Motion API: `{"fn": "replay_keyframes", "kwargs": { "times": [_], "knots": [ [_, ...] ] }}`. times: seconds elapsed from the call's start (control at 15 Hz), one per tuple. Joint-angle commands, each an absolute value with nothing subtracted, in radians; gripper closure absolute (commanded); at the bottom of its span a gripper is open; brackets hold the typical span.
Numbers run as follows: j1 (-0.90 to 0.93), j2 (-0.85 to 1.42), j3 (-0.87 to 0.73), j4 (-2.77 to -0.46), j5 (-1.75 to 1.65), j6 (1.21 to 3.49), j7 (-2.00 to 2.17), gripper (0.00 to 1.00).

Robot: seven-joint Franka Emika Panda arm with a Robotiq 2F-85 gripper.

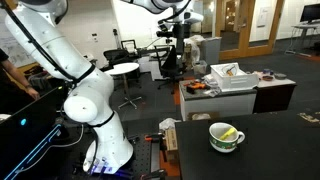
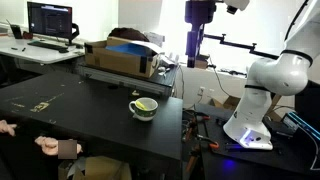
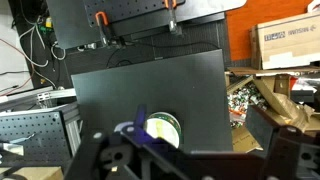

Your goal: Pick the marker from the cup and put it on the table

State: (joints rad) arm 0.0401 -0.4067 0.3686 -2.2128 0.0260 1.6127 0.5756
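Note:
The white cup (image 1: 226, 137) with a dark green band stands on the dark table (image 1: 275, 140), handle to the side. The yellow marker (image 1: 229, 132) lies slanted inside the cup (image 2: 144, 108); it shows in both exterior views as a marker (image 2: 138, 103) resting against the rim. My gripper (image 2: 196, 62) hangs high above the table (image 2: 80, 105), well above the cup and farther back. It is open and empty. In the wrist view the cup (image 3: 160, 130) sits far below between the blurred fingers of the gripper (image 3: 186, 148).
An open cardboard box (image 2: 120, 58) with papers sits at the table's far side, also seen as a box (image 1: 232, 78). A person's hand (image 2: 50, 147) rests on the near table edge. A desk with a monitor (image 2: 50, 20) stands behind. Clutter (image 3: 255, 100) lies beside the table.

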Motion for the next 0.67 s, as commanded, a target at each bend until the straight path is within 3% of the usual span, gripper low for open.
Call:
{"fn": "replay_keyframes", "kwargs": {
  "times": [0.0, 0.6],
  "knots": [
    [0.071, -0.401, 0.342, -2.211, 0.016, 1.611, 0.586, 0.0],
    [0.071, -0.404, 0.344, -2.213, 0.007, 1.611, 0.591, 0.0]
  ]
}}
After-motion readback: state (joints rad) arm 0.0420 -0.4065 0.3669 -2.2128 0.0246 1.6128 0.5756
